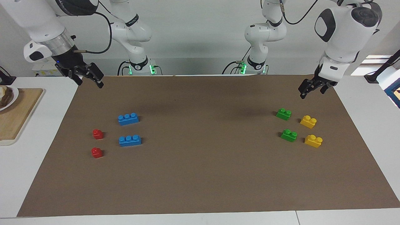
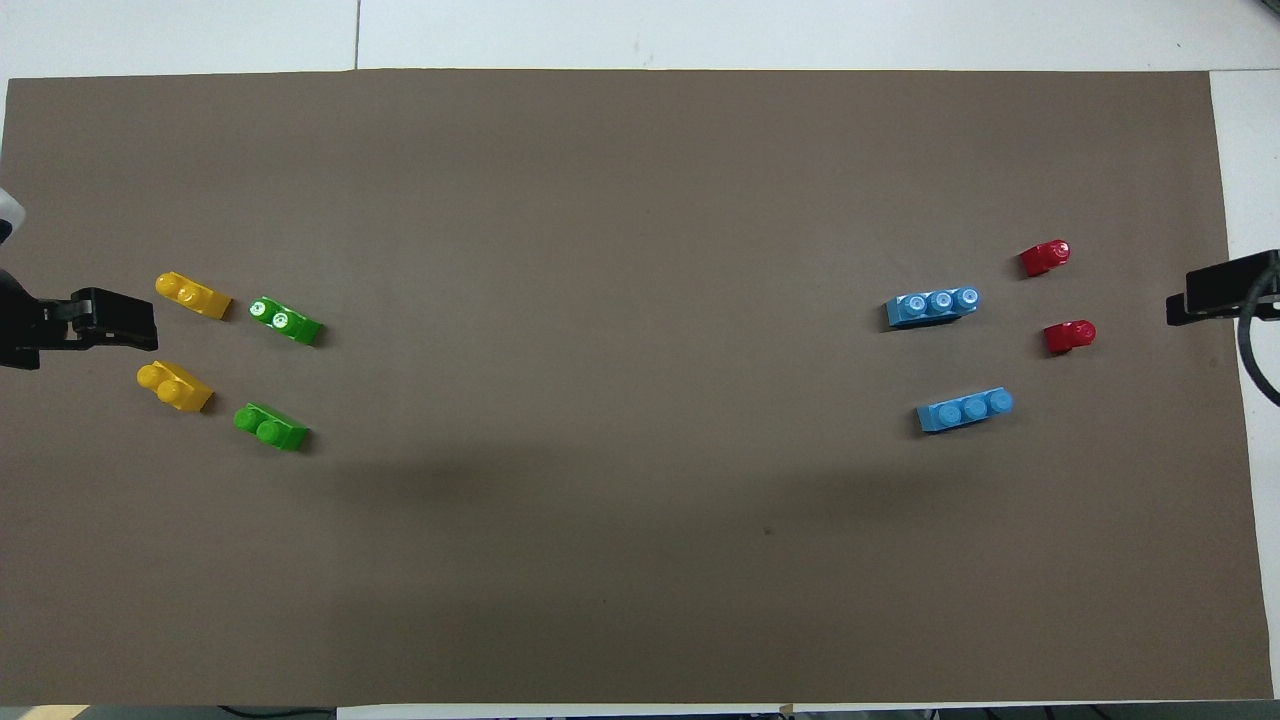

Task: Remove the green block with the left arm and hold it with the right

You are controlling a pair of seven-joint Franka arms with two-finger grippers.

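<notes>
Two green blocks lie on the brown mat toward the left arm's end. One is nearer to the robots, the other is farther. My left gripper hangs open and empty above the mat's edge, over a spot near the yellow bricks and apart from both green blocks. My right gripper hangs open and empty over the mat's edge at the right arm's end, well away from the green blocks.
Two yellow bricks lie beside the green blocks. Two blue three-stud bricks and two small red bricks lie toward the right arm's end. A wooden board with a plate stands off the mat there.
</notes>
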